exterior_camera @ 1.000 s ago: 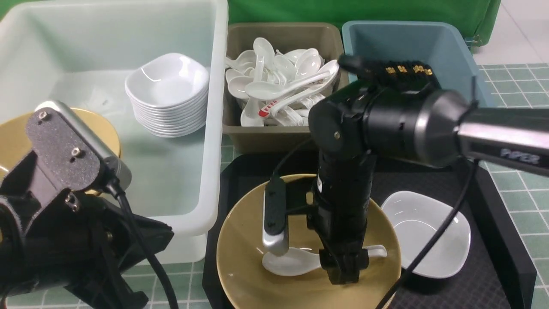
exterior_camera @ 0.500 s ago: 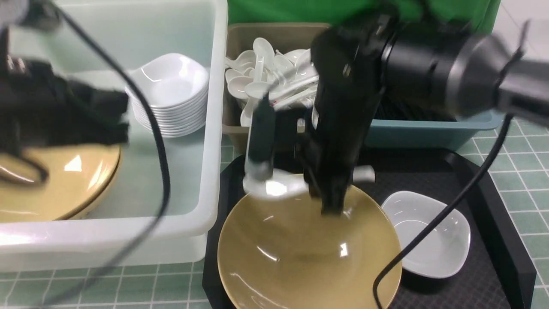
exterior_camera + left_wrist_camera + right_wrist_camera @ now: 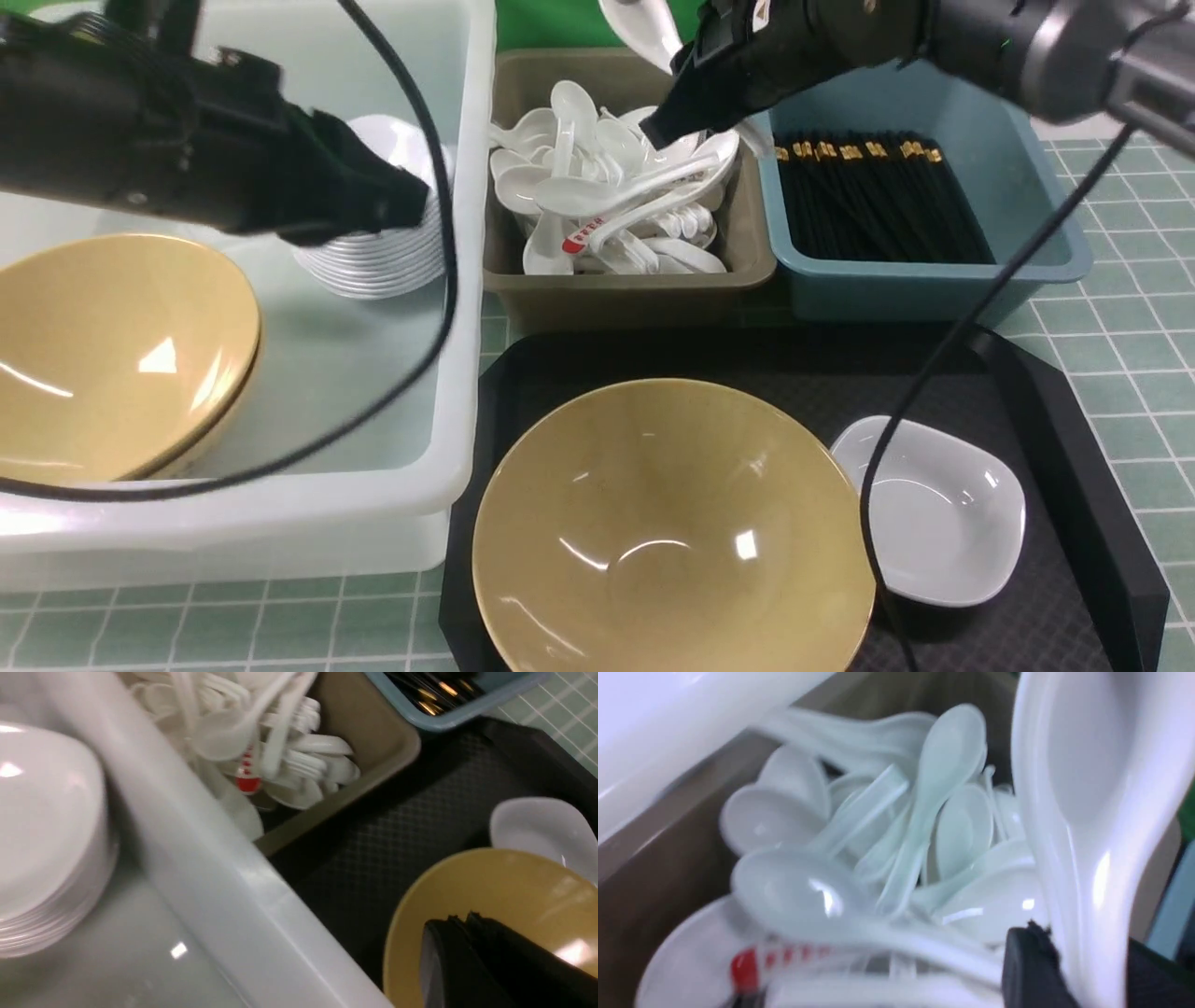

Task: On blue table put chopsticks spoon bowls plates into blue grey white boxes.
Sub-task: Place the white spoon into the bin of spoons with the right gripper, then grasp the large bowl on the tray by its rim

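My right gripper (image 3: 658,126) is opening to let go of a white spoon (image 3: 644,28) above the grey box (image 3: 625,294), which is full of white spoons. In the right wrist view the spoon (image 3: 1092,812) stands between the fingers of that gripper (image 3: 1087,952), over the spoon pile. My left gripper (image 3: 411,201) is shut and empty, above the white box (image 3: 457,280) near the stack of white dishes (image 3: 373,261). In the left wrist view its tips (image 3: 460,919) hang over a tan bowl (image 3: 467,882). That bowl (image 3: 672,523) and a small white dish (image 3: 934,509) sit on the black tray (image 3: 1074,448).
Another tan bowl (image 3: 112,355) lies in the white box at the left. The blue box (image 3: 934,280) at the back right holds black chopsticks (image 3: 868,196). Cables from both arms hang across the white box and the tray.
My right gripper has lifted the spoon out of the tan bowl on the tray and carried it back over the grey box. My left arm has risen and swung over the white box.
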Controlling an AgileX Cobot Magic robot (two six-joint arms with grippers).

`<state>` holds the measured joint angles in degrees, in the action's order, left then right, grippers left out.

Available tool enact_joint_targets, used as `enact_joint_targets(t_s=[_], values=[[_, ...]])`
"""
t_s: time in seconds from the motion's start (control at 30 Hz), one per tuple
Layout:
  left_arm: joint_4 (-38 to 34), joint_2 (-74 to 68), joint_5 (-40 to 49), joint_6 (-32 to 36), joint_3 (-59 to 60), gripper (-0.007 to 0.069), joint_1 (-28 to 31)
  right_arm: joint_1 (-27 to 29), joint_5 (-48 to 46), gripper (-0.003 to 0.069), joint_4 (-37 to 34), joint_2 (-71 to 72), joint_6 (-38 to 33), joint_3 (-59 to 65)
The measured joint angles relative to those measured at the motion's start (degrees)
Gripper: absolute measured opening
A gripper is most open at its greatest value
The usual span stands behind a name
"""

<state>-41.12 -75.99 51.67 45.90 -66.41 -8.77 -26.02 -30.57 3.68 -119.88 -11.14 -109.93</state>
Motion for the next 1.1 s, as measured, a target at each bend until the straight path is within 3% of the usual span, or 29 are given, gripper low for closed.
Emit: enact_joint_targets(t_s=[0.1,0.17,0.2,0.23,0.27,0.3,0.37,0.43,0.53,0.6,0.67,0.7,0.73,0.77,0.8,0.87,0.93,1.1], values=[[-0.1,-0.3,1.5,2.2,0.0,-0.0013,-1.1,0.3,2.0,0.0362,-0.1,-2.0,2.4,-1.6],[-0.1,-0.3,2.3,3.7,0.0,-0.0013,-2.7,0.3,-0.2,0.0519,-0.4,-2.7,4.9,-4.1],[-0.1,-0.3,2.3,3.7,0.0,-0.0013,-2.8,0.3,-0.7,0.0531,-0.3,-2.7,5.0,-4.4],[0.0,-0.3,2.5,3.5,-0.1,-0.0013,-3.7,0.3,-6.5,0.0613,-0.4,-2.3,5.3,-6.9],[0.6,-0.4,2.8,2.7,-0.5,-0.0013,-4.6,0.3,-10.9,0.0649,-0.4,-1.5,4.7,-8.9],[0.6,-0.4,2.8,2.7,-0.5,-0.0013,-4.8,0.3,-12.9,0.0652,-0.5,-1.4,4.3,-9.2],[5.9,-1.8,4.0,-2.1,-3.8,-0.0013,-8.2,0.2,-26.1,0.0677,-1.0,1.2,0.2,-13.7],[8.7,-2.7,4.7,-4.3,-5.5,-0.0013,-9.6,0.2,-32.9,0.0661,-1.2,2.4,-2.0,-15.3],[17.4,-6.6,6.8,-11.5,-11.0,0.0005,-13.6,0.2,-39.2,0.0571,-1.7,5.3,-4.3,-15.4],[24.2,-11.7,10.0,-17.2,-16.1,0.0044,-17.5,0.2,-40.3,0.0414,-4.0,9.0,-4.7,-11.2],[26.6,-14.2,11.5,-18.8,-18.1,0.0081,-19.1,0.1,-40.6,0.0328,-5.5,11.1,-4.9,-8.1],[28.8,-17.5,13.2,-19.9,-20.1,0.0136,-20.6,0.1,-40.7,0.0209,-7.7,15.0,-5.6,-2.9],[29.5,-19.1,13.7,-20.2,-20.8,0.0169,-21.5,0.1,-40.8,0.0139,-8.9,16.9,-6.2,0.6],[29.7,-19.9,13.9,-20.3,-21.2,0.0177,-21.7,0.1,-40.8,0.0128,-9.1,17.4,-6.3,1.4],[30.3,-22.4,14.2,-20.2,-22.2,0.0249,-22.7,0.0,-40.8,0.0070,-10.1,21.6,-7.2,6.4],[30.5,-24.5,13.8,-19.9,-22.9,0.0303,-23.5,0.0,-41.0,0.0043,-10.5,24.7,-7.9,11.3],[30.7,-29.0,11.0,-18.3,-24.1,0.0413,-24.4,-0.2,-41.1,0.0036,-10.8,31.5,-8.7,19.2],[31.3,-35.8,6.0,-16.4,-24.7,0.0498,-24.5,-0.2,-41.1,0.0036,-10.9,40.0,-8.8,29.6]])
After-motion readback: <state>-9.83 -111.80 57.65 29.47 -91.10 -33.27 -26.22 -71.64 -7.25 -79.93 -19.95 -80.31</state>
